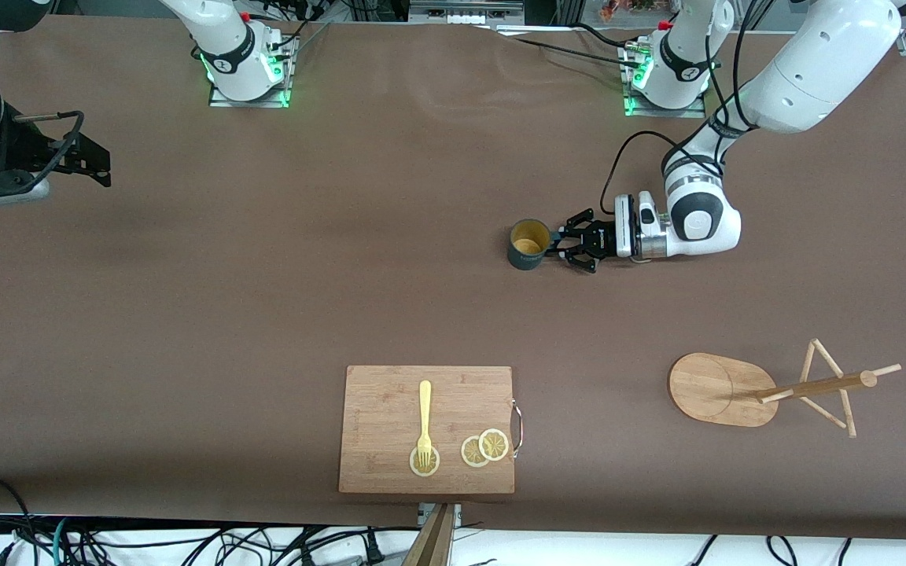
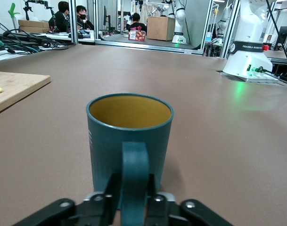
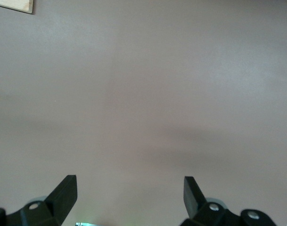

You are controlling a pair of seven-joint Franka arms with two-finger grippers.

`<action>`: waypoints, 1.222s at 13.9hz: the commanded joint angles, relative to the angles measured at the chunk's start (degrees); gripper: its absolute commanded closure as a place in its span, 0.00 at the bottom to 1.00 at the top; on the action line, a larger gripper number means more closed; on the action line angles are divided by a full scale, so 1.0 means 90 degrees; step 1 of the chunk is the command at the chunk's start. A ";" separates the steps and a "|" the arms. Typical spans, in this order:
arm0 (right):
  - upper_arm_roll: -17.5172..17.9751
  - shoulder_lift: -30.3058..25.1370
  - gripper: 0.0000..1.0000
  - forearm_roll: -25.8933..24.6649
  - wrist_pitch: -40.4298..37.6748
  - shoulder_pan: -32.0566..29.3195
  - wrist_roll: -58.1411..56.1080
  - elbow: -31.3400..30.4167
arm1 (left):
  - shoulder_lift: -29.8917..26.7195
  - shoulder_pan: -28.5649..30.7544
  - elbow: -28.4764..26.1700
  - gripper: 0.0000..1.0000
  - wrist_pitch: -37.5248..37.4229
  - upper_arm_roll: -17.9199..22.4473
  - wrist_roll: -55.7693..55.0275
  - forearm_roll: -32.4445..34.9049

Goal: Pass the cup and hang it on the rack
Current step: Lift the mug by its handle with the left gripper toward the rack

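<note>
Standing upright on the brown table (image 1: 264, 275), the cup (image 1: 528, 244) sits near the middle, toward the left arm's end, its yellowish interior showing nothing inside. The left pincer (image 1: 561, 246) lies low and level beside it, its fingers (image 2: 108, 200) still closing around the loop handle (image 2: 135, 176). The right pincer (image 3: 130, 194) waits at the right arm's end over bare table, fingers spread wide and holding nothing. Nearer the front camera, the rack (image 1: 767, 389) stands on its oval base, pegs bare. A cutting board (image 1: 390, 401) carries a yellow fork (image 1: 425, 420) and three lemon slices (image 1: 484, 448).
</note>
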 commanded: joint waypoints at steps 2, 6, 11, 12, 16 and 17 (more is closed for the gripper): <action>0.0015 -0.0026 0.00 0.0040 -0.0131 -0.0060 0.0040 0.0084 | -0.0037 0.0111 0.0018 1.00 0.0011 0.0001 0.0434 -0.0115; 0.0014 -0.0026 0.00 0.0040 -0.0219 -0.0060 0.0040 0.0084 | -0.0631 0.0587 -0.0041 1.00 0.0021 0.0069 0.0182 0.0410; 0.0014 -0.0026 0.00 0.0050 -0.0239 -0.0060 0.0040 0.0084 | -0.1404 0.2070 -0.0051 1.00 -0.0611 0.0166 -0.1693 0.1827; 0.0014 -0.0026 0.00 0.0050 -0.0239 -0.0060 0.0040 0.0084 | -0.1482 0.2180 -0.0051 1.00 -0.0817 0.0389 -0.1937 0.1964; 0.0005 -0.0016 0.00 0.0050 -0.0278 -0.0060 0.0040 0.0084 | -0.1736 0.2210 -0.0031 1.00 -0.1978 0.1385 -0.3449 0.2561; 0.0005 -0.0016 0.00 0.0050 -0.0278 -0.0060 0.0040 0.0084 | -0.1746 0.2230 0.0007 1.00 -0.2242 0.1523 -0.3791 0.2581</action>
